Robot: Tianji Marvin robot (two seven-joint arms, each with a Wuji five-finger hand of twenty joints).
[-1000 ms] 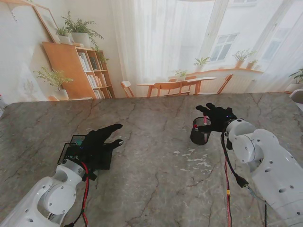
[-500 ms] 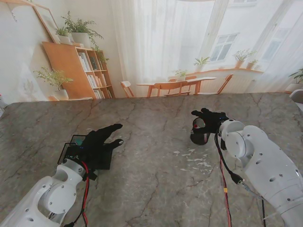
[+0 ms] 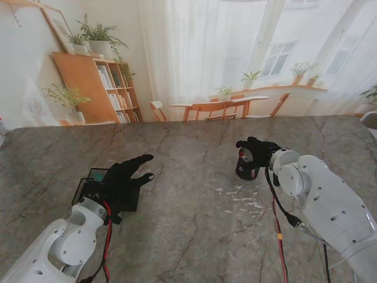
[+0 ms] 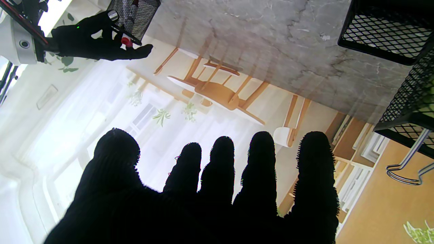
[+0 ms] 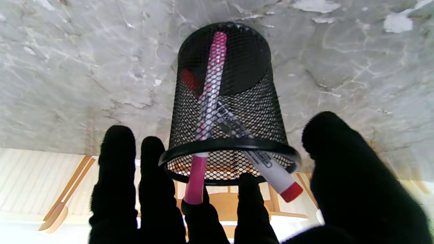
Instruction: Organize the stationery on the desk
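Observation:
A black mesh pen cup [image 5: 230, 101] stands upright on the marble table, right of centre and far from me. In it lean a pink pen [image 5: 212, 91] and a white marker with a red cap [image 5: 268, 169], both sticking out past the rim. My right hand [image 3: 256, 151] hovers over the cup [image 3: 244, 171], fingers [image 5: 115, 176] spread around the rim, and its middle fingertip is at the pink pen's end. My left hand [image 3: 122, 175] is open, fingers straight, above a black mesh tray [image 3: 85, 187] at the near left. The left wrist view shows the tray [image 4: 379, 30] and the distant right hand [image 4: 88, 40].
White worn patches mark the table nearer to me than the cup. Something green [image 3: 98, 175] sits in the tray, mostly hidden by my left hand. A printed room backdrop stands behind the table's far edge.
My right hand has come lower over the cup, and now hides its top. The left hand has not moved.

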